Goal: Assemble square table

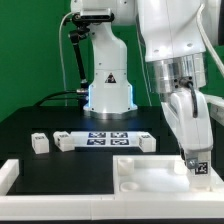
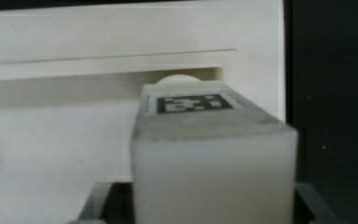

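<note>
Here's the gripper (image 1: 197,157), down over the panel (image 1: 150,173) at its corner on the exterior view's right, with its fingers clasped on a leg (image 1: 199,169). The leg stands upright, its tagged face out toward the camera and its lower end right at the panel's recessed surface. I can't tell whether it's actually touching. From the wrist view the leg (image 2: 208,150) fills the middle of the picture with its tag on top. Past it lies the panel (image 2: 69,95), rim showing, and a small round feature (image 2: 181,79) in the panel's corner sits just beyond the leg's tip. The panel itself lies flat on the black table (image 1: 50,118), underside up. Behind the panel is the marker board (image 1: 105,138), with one white block (image 1: 146,141) at the board's end nearest the panel's held corner. Two more blocks (image 1: 66,141) (image 1: 38,143) sit well off to the panel's far side, on the exterior view's left.
</note>
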Controlling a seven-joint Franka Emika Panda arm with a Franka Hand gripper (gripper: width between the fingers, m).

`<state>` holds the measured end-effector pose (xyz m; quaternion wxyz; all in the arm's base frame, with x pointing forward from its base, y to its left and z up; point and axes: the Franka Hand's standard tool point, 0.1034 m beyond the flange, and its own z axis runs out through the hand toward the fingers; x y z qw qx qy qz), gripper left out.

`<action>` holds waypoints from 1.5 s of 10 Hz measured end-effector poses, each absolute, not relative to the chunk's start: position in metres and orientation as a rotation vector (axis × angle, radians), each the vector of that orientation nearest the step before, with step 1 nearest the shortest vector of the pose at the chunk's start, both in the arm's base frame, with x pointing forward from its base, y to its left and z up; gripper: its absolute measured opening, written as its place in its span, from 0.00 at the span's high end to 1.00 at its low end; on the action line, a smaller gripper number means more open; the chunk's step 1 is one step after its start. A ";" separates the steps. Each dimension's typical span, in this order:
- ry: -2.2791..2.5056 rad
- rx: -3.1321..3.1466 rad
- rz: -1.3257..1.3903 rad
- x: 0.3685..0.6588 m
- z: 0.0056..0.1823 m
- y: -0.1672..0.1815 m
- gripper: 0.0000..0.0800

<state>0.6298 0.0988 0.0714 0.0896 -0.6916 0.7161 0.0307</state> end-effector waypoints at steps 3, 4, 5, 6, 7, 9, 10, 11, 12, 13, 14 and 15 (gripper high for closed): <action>1.624 -2.529 -0.008 0.629 0.072 0.116 0.38; 1.572 -2.564 -0.013 0.629 0.072 0.113 0.23; 1.513 -2.602 -0.018 0.629 0.072 0.112 0.20; 1.348 -2.698 -0.033 0.629 0.071 0.113 0.20; 1.041 -2.862 -0.061 0.628 0.071 0.117 0.19; 0.546 -3.028 -0.089 0.629 0.074 0.123 0.19; 0.580 -3.021 -0.090 0.629 0.073 0.122 0.19; 0.623 -3.012 -0.088 0.629 0.073 0.123 0.30; 0.617 -3.014 -0.089 0.629 0.073 0.122 0.48; 0.707 -2.989 -0.084 0.629 0.073 0.123 0.48; 0.842 -2.952 -0.079 0.629 0.073 0.123 0.63; 0.946 -2.919 -0.075 0.629 0.073 0.123 0.63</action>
